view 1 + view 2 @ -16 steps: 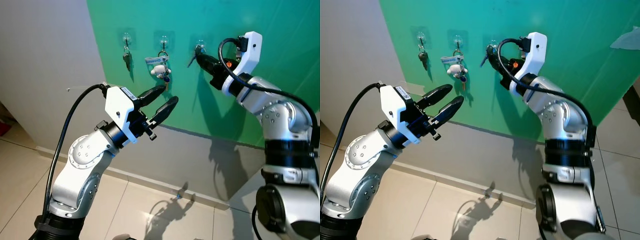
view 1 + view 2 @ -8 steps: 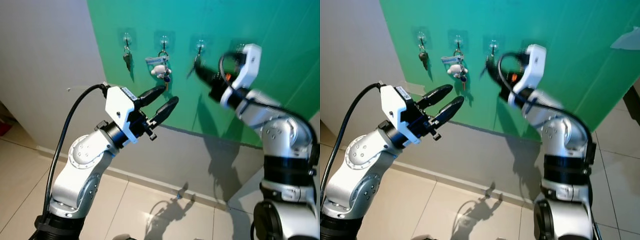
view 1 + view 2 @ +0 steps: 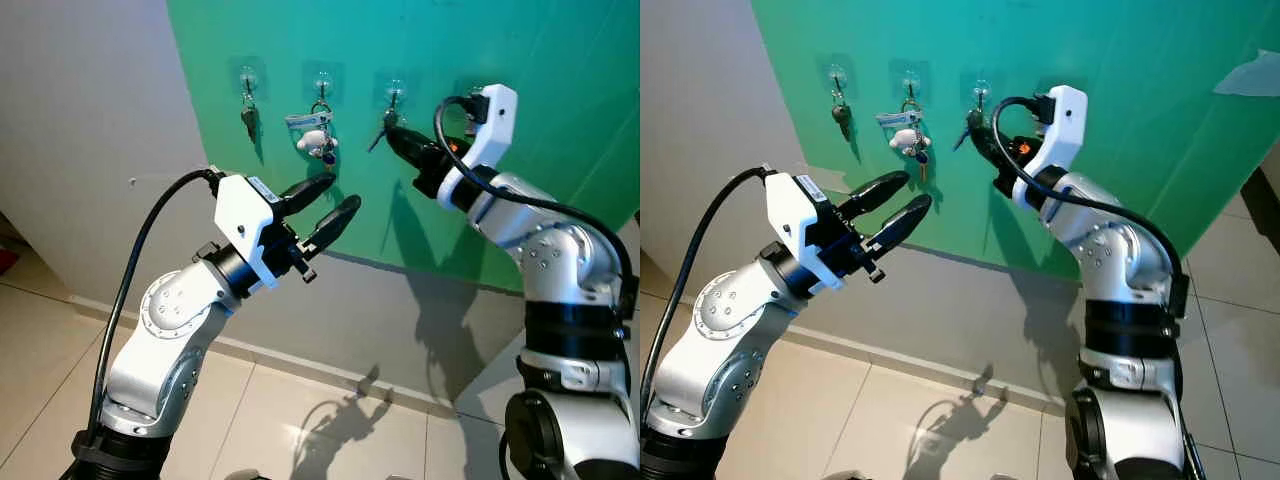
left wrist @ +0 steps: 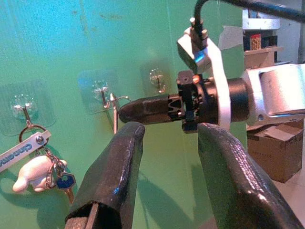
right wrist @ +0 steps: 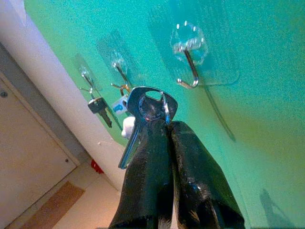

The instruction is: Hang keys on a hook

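Observation:
A silver key on a ring (image 5: 148,106) is pinched between the fingertips of my right gripper (image 5: 164,126), which is shut on it. The key (image 3: 381,133) hangs just below the third clear adhesive hook (image 3: 395,92) on the green wall panel (image 3: 540,60). That hook (image 5: 189,71) is bare, and the key ring is close under it without touching. My left gripper (image 3: 340,195) is open and holds nothing. It is raised lower and to the left, its fingers (image 4: 114,171) aimed at the hooks.
A dark key (image 3: 247,112) hangs on the first hook. A tagged keychain with a white charm (image 3: 318,140) hangs on the second. A fourth hook (image 4: 157,78) is bare beside my right wrist. A grey wall and tiled floor (image 3: 270,420) lie below.
My right gripper, with the key still in it, has dropped from hook height to just under the third hook. The left arm has not moved. The camera has shifted slightly.

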You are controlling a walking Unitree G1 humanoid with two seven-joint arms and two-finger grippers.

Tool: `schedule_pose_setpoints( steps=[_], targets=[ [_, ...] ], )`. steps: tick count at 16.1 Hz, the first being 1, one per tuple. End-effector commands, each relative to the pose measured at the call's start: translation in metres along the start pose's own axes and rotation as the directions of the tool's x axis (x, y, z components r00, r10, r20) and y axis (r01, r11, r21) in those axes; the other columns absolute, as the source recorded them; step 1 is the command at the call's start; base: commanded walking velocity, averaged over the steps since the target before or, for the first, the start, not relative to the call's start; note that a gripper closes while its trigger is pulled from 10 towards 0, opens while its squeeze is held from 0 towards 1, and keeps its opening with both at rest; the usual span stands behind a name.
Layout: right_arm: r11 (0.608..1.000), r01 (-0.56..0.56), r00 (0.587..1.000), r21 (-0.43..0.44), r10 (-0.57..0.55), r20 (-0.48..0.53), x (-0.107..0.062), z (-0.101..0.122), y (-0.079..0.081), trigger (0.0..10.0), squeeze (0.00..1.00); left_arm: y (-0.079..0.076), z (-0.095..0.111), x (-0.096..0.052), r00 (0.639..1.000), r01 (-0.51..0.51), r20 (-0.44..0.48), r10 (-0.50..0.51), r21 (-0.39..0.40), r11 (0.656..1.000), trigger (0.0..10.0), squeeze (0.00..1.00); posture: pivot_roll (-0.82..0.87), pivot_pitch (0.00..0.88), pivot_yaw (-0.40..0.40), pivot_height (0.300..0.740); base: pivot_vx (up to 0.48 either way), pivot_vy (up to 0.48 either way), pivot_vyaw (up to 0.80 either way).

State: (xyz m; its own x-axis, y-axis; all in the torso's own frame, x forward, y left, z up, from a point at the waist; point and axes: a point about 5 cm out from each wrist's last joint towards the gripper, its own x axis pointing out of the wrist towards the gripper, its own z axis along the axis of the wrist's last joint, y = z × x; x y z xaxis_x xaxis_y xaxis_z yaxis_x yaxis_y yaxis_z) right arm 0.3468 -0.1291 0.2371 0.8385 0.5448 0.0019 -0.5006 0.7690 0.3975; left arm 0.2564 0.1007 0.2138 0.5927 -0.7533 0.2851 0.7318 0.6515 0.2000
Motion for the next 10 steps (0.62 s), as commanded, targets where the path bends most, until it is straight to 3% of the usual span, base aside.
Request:
schedule_pose_setpoints(
  steps=[1,10],
  targets=[
    [1.0,-0.009,1.0,-0.017,0.009,0.002,0.004,0.004,0.001,0.0,0.0,-0.001,0.001,0.0,1.0,0.011,0.002,-0.011,0.007,1.0,10.0,0.0,0.06,0.0,0.003,0.74,0.0,0.0,0.0],
    [0.999,-0.028,1.0,-0.021,0.028,0.007,0.017,0.01,-0.003,0.0,0.0,-0.001,0.002,-0.002,1.0,0.005,-0.001,-0.005,0.013,1.0,10.0,0.0,0.07,0.0,-0.002,0.74,0.0,0.0,0.0]
  ],
)
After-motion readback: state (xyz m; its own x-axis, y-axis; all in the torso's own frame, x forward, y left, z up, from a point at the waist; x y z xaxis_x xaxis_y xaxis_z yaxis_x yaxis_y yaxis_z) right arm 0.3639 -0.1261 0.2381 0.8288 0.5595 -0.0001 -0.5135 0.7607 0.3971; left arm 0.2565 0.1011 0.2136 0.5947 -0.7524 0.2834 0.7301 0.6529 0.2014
